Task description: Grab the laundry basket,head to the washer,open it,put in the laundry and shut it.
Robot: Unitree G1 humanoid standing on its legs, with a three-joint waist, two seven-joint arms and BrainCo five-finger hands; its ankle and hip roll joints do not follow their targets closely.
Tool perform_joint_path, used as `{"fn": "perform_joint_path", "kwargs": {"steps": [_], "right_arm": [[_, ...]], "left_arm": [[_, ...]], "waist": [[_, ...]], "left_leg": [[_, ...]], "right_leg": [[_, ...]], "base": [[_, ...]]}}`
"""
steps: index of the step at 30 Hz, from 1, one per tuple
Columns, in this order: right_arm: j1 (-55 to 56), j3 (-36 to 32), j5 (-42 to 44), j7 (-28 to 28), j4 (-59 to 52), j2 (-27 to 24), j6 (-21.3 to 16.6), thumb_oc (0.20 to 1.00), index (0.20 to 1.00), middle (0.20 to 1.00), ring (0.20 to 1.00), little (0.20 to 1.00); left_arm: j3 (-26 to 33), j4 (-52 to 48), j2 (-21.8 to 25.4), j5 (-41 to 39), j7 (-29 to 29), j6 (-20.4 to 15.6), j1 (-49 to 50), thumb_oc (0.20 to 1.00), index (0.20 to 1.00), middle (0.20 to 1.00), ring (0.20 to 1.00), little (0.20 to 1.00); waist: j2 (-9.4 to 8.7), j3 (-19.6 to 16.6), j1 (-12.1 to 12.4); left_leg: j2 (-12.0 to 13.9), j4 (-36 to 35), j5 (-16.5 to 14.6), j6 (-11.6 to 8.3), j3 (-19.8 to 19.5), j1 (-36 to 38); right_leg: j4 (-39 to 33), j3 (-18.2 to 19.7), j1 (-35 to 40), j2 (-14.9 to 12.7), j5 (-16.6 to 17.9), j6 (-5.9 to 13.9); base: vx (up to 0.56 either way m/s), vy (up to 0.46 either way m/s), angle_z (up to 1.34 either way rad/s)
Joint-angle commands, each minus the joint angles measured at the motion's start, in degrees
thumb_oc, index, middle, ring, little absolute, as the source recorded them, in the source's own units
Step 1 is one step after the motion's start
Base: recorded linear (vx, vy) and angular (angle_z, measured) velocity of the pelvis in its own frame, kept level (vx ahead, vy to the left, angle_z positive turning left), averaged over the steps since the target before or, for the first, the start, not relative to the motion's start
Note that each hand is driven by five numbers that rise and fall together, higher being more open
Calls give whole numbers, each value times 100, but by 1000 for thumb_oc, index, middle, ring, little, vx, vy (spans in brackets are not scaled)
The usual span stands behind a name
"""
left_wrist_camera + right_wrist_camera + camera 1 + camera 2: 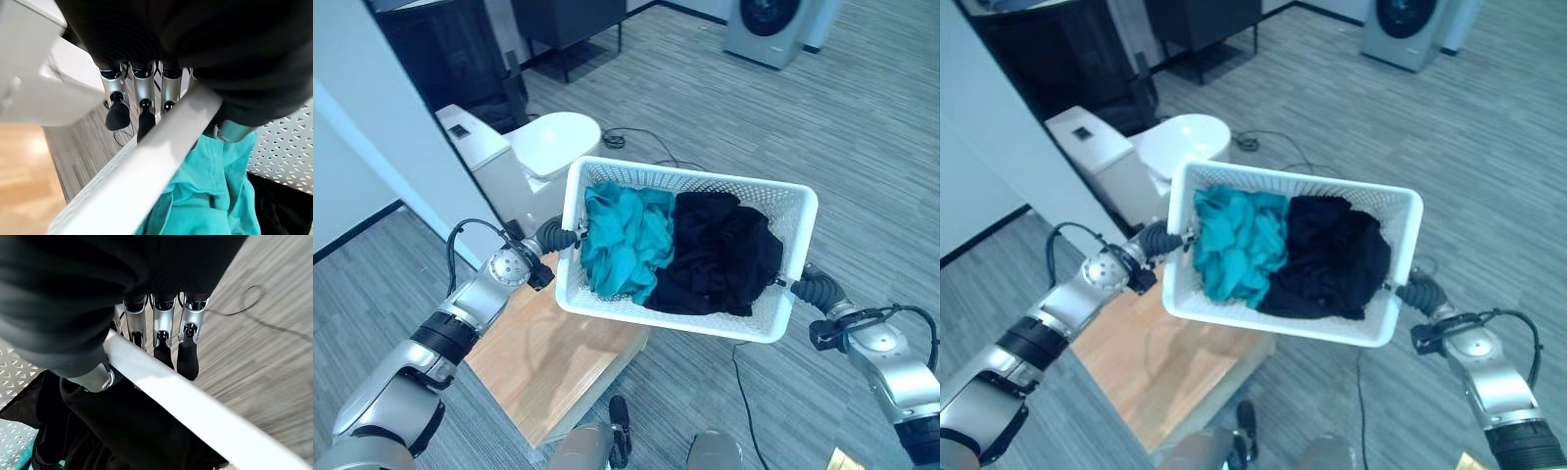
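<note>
Both my left hand [555,238] and right hand [815,287] have fingers curled over the rims of the white perforated plastic laundry basket [783,211], lifted off the low wooden surface [548,367]; next, carrying it to the far grey washer [769,27].

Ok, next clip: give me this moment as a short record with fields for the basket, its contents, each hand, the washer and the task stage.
basket: white laundry basket, lifted off the wooden table, carried between both hands
contents: teal garment on the robot's left, black garment on its right
left hand: left hand gripping the basket's left rim
right hand: right hand gripping the right rim
washer: washer far across the floor, door shut
stage: basket grabbed; washer not yet reached
</note>
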Motion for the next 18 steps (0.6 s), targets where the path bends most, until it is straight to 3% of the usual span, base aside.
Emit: {"fn": "perform_joint_path", "kwargs": {"steps": [1,5,10,14,18], "right_arm": [[-651,100,70,115,9,32,-476,200,200,200,200,200],[-621,194,116,170,-6,66,-467,200,200,200,200,200],[-354,58,274,139,-56,-29,-510,200,200,200,200,200],[-112,-213,582,2,-84,-335,-632,200,200,200,200,200],[-206,-297,855,-86,-84,-696,-716,200,200,200,200,200]], "left_arm": [[296,-276,-70,-11,99,-506,-241,200,200,200,200,200],[448,-326,-97,-57,82,-572,-55,200,200,200,200,200],[403,-211,-258,-67,110,-635,-51,200,200,200,200,200],[73,82,-540,-60,106,-659,-487,200,200,200,200,200],[-203,319,-645,-128,93,-655,-862,200,200,200,200,200]], "waist": [[-144,-720,552],[-211,-840,675],[-179,-735,573],[-105,-561,388],[-73,-522,188]], "left_leg": [[135,-274,-659,-228,-144,620],[223,-532,-419,-384,41,484],[426,-515,-257,-587,-80,423],[757,-389,151,-851,-226,231],[1161,-408,426,-1078,-286,295]], "right_leg": [[-1263,-87,30,398,535,-49],[-2129,12,201,537,604,-18],[-2469,5,409,731,652,-89],[-2620,-234,521,1066,581,-338],[-2717,-174,591,1419,485,-539]], "base": [[-133,-166,-125],[-71,-176,-90],[-47,-197,0],[-126,-308,56],[-55,-279,32]]}}
